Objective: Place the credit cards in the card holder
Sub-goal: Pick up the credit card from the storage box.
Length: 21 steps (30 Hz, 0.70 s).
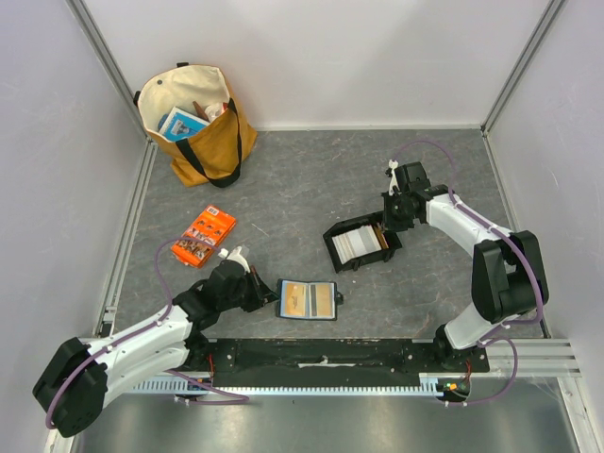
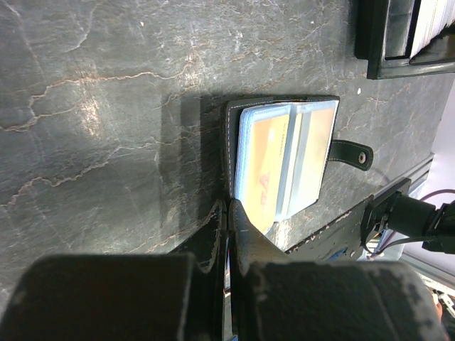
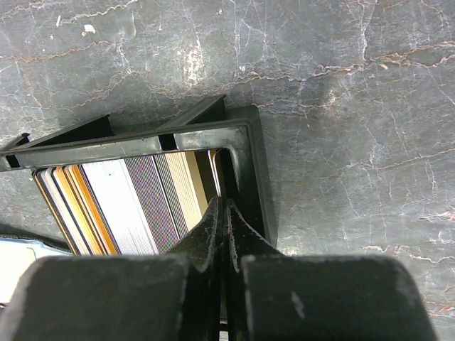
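Note:
The card holder (image 1: 308, 300) lies open on the table, an orange card in its blue-edged slots (image 2: 284, 163) and its snap tab (image 2: 352, 153) sticking out. My left gripper (image 2: 229, 204) is shut, its tips touching the holder's near leather edge (image 1: 261, 288); a pinch on that edge does not show. The credit cards (image 3: 135, 206) stand on edge in a black tray (image 3: 245, 142). At the tray's right end, my right gripper (image 3: 226, 202) is shut on the thin edge of the last credit card (image 3: 217, 170). In the top view the right gripper (image 1: 385, 225) sits over that end.
An orange printed packet (image 1: 204, 236) lies left of centre, just beyond the left arm. A tan tote bag (image 1: 198, 127) with items inside stands at the back left. The black tray (image 1: 359, 245) sits between the holder and the right arm. A black rail (image 1: 321, 354) runs along the near edge.

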Each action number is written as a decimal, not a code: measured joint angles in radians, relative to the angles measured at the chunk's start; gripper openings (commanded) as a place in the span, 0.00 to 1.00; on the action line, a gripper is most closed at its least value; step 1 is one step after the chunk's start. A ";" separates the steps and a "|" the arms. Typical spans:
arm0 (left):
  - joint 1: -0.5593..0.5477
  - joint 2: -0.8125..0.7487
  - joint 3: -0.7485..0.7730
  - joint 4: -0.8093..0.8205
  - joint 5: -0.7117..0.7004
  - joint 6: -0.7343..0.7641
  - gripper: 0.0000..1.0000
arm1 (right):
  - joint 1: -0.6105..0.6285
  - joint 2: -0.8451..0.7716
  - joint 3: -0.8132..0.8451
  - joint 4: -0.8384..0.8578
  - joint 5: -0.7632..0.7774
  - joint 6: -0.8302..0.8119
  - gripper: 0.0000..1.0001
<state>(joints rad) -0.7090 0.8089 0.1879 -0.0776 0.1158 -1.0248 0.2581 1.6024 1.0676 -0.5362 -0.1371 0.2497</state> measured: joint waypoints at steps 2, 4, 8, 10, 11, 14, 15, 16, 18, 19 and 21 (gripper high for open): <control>0.000 0.000 0.000 0.001 0.000 0.000 0.02 | 0.000 0.000 0.000 0.000 0.000 0.000 0.00; 0.000 0.000 0.000 0.002 0.000 0.000 0.02 | 0.000 0.000 0.001 -0.002 -0.004 0.000 0.00; 0.000 0.000 0.000 0.002 0.000 0.000 0.02 | -0.001 0.000 0.001 -0.004 -0.020 0.002 0.00; 0.000 0.000 0.000 0.002 0.000 0.000 0.02 | -0.001 0.000 0.001 -0.004 -0.027 0.003 0.00; 0.000 0.000 0.000 0.002 0.000 0.000 0.02 | -0.002 0.000 0.001 -0.004 -0.034 0.004 0.00; 0.000 0.000 0.000 0.002 0.000 0.000 0.02 | -0.003 0.000 0.001 -0.004 -0.053 0.009 0.00; 0.000 0.000 0.000 0.002 0.000 0.000 0.02 | -0.003 0.000 0.002 -0.004 -0.053 0.010 0.00; 0.000 0.000 0.000 0.002 0.000 0.000 0.02 | -0.003 0.000 0.002 -0.005 -0.053 0.011 0.00; 0.000 0.000 0.000 0.002 0.000 0.000 0.02 | -0.004 0.000 0.006 -0.006 -0.050 0.011 0.00; 0.000 0.000 0.000 0.002 0.000 0.000 0.02 | -0.004 0.000 0.008 -0.008 -0.048 0.011 0.00; 0.000 0.000 0.000 0.002 0.000 0.000 0.02 | -0.005 0.000 0.011 -0.010 -0.040 0.011 0.00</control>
<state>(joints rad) -0.7094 0.8089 0.1879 -0.0753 0.1158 -1.0245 0.2531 1.6028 1.0782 -0.5457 -0.1772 0.2607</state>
